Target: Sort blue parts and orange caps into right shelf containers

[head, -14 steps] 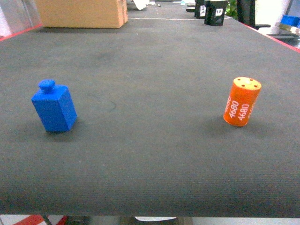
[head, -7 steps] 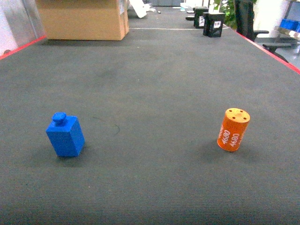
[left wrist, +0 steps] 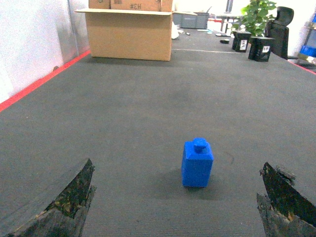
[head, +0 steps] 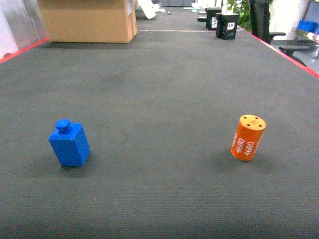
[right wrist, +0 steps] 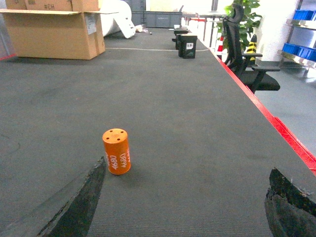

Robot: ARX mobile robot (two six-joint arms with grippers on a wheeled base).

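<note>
A blue part [head: 70,145], a small block with a knob on top, stands on the left of the dark mat. An orange cap [head: 248,138], a cylinder printed 4680, stands on the right. Neither gripper shows in the head view. In the left wrist view the blue part [left wrist: 197,163] stands just ahead of my open left gripper [left wrist: 176,165], slightly right of centre, untouched. In the right wrist view the orange cap [right wrist: 116,151] stands by the left fingertip [right wrist: 98,168] of my open right gripper [right wrist: 186,167], which holds nothing. Blue shelf containers [right wrist: 301,15] show far right.
A brown cardboard box [head: 87,20] sits at the far left of the table, with black boxes [head: 222,22] at the far end. A red strip [right wrist: 276,126] marks the table's right edge, and an office chair [right wrist: 247,49] stands beyond it.
The head view pulled back and tilted up about a second ago, so both objects sit lower and smaller in it. Nothing has moved in the last half second.
</note>
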